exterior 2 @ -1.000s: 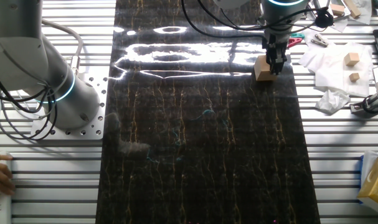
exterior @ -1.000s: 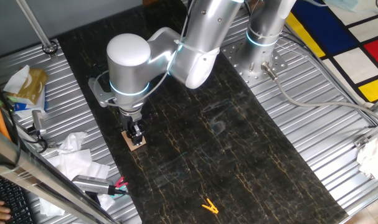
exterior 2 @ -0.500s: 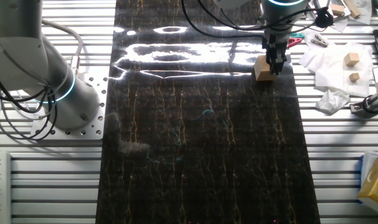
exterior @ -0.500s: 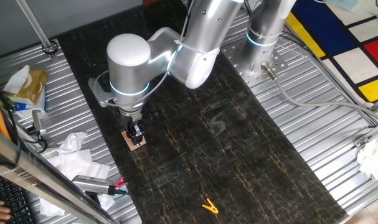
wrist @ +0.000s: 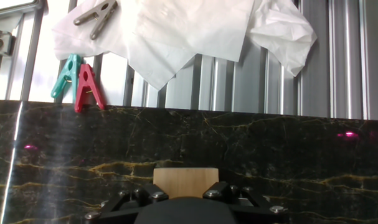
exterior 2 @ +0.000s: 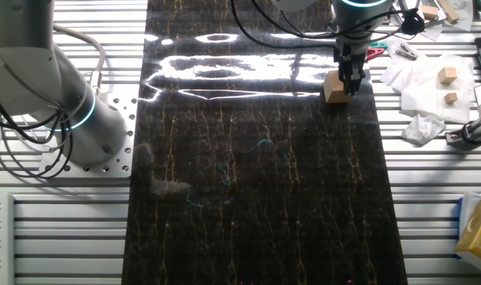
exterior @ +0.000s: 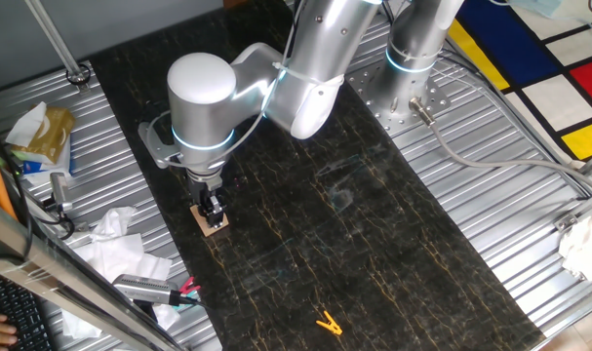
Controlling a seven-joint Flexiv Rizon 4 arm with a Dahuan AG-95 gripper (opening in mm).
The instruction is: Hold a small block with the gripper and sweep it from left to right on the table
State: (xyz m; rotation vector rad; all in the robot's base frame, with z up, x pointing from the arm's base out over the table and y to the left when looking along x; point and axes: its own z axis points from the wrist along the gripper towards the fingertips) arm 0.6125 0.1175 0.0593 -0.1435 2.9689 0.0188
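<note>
the gripper (wrist: 185, 194) is over the small block (wrist: 185, 182), fingers above its top, block sitting on the table (wrist: 288, 155) near its edge. just past that edge, a red clip (wrist: 87, 87) and teal clip (wrist: 65, 77), then crumpled white paper (wrist: 176, 31).

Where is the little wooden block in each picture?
One fixed view: the block sits left of centre, under the gripper, near the table's left edge.
The other fixed view: upper right, by the table's right edge.
Hand view: bottom centre, just above the gripper.
Shared landmark: the gripper over the block.
</note>
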